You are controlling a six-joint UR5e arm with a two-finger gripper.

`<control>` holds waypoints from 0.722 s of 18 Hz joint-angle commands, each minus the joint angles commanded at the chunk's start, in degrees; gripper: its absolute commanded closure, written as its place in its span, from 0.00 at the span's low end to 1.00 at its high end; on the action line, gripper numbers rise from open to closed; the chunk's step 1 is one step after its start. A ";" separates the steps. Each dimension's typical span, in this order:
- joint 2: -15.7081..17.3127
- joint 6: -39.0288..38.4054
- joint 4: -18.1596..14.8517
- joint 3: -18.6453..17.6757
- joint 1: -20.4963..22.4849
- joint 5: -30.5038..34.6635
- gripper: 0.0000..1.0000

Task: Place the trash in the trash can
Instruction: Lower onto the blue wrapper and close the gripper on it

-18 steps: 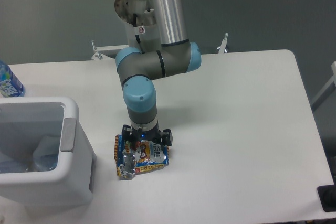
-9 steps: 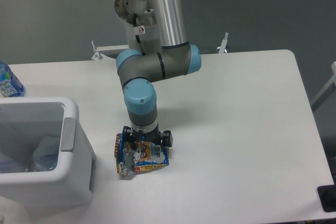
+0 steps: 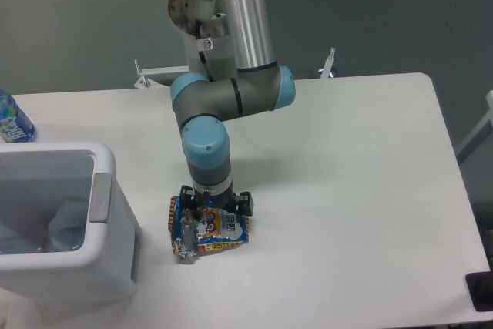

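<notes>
Camera view: pincer [image 3: 206, 225] down on snack wrapper [image 3: 222, 230] on table [image 3: 347, 190]; jaw state unclear

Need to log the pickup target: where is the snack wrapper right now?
The snack wrapper lies on the table directly under the gripper, just right of the trash can.

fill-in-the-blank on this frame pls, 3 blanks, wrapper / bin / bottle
1. The gripper is down on the snack wrapper, which lies on the ____.
2. The trash can stands to the wrapper's ____ in the picture.
3. The bottle at the table's left edge has a ____ label.

Missing words: table; left; blue
</notes>
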 joint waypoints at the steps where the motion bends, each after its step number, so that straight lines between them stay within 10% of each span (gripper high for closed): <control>1: 0.00 0.00 0.00 -0.09 0.00 0.00 0.20; 13: 0.26 -0.35 0.09 0.00 0.09 0.00 0.40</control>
